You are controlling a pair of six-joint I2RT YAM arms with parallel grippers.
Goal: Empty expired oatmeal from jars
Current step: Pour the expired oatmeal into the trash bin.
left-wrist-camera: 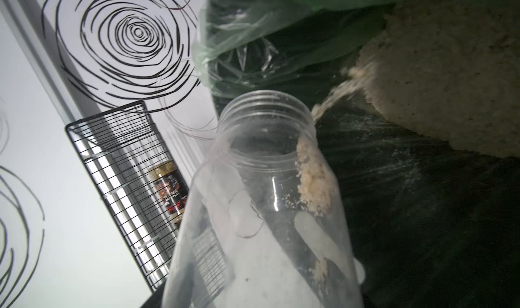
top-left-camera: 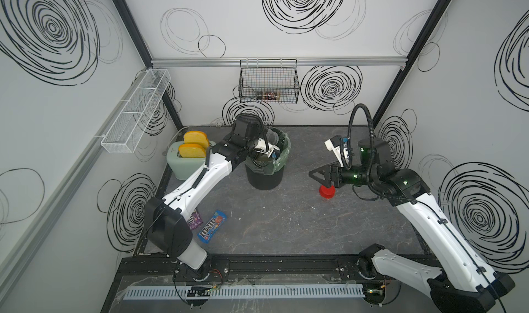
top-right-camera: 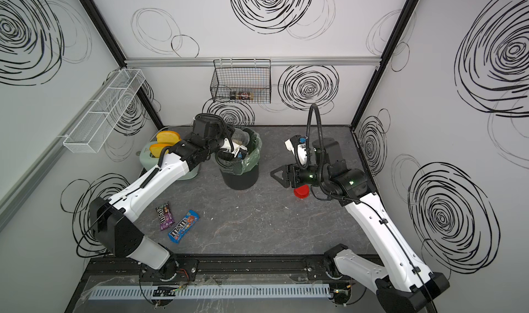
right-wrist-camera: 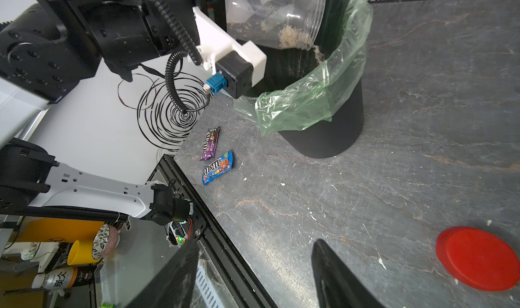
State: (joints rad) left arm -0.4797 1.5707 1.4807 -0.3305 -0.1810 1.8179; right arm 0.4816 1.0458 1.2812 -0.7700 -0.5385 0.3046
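My left gripper is shut on the clear jar, which lies tipped with its open mouth over the black bin. In both top views the jar sits at the bin's far rim. Pale oatmeal clings near the jar's neck and streams from the mouth. A heap of oatmeal lies in the green bin liner. The red lid rests flat on the table. My right gripper hovers high above and beside the lid, open and empty.
A green toaster with yellow toast slices stands left of the bin under my left arm. Two candy packs lie at the front left. A black wire basket hangs on the back wall, a white mesh shelf on the left wall.
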